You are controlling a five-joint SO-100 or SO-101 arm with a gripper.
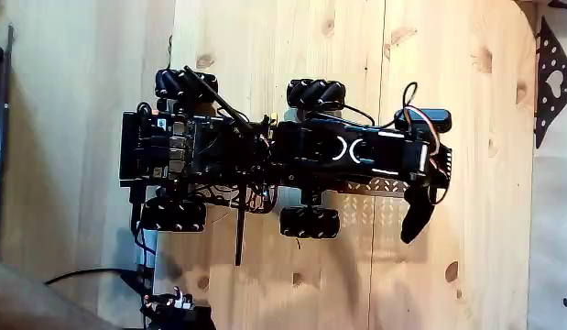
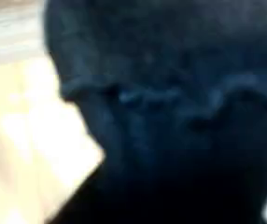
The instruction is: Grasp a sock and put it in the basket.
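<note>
A wheeled robot base (image 1: 219,151) is seen from above in the fixed view, lying across a light wooden table (image 1: 356,46) with its long axis running from 9 to 3 o'clock. Four black wheels are counted, two toward 12 o'clock (image 1: 315,93) and two toward 6 o'clock (image 1: 310,222).

The black arm (image 1: 347,151), marked with white, is stretched along the body toward 3 o'clock. At its far end the gripper (image 1: 428,188) is found, pointing roughly toward 5 o'clock. A limp black sock (image 1: 415,218) is seen hanging from the gripper, its free end drooping toward 6 o'clock; the pincer is recorded as clenched on the sock.

Beneath the arm, at about 5 o'clock from the arm's white marks, the perforated metal basket (image 1: 375,206) is partly visible between arm and table. The hanging sock lies at the basket's 3 o'clock edge; whether it touches the basket cannot be told.

In the wrist view, dark blurred fabric with a ruffled seam, taken to be the sock (image 2: 161,103), is noted close to the lens, with pale wood (image 2: 31,140) at 8 o'clock.

At the fixed view's 2 o'clock edge a flat black dotted sheet (image 1: 550,73) is noted.
</note>
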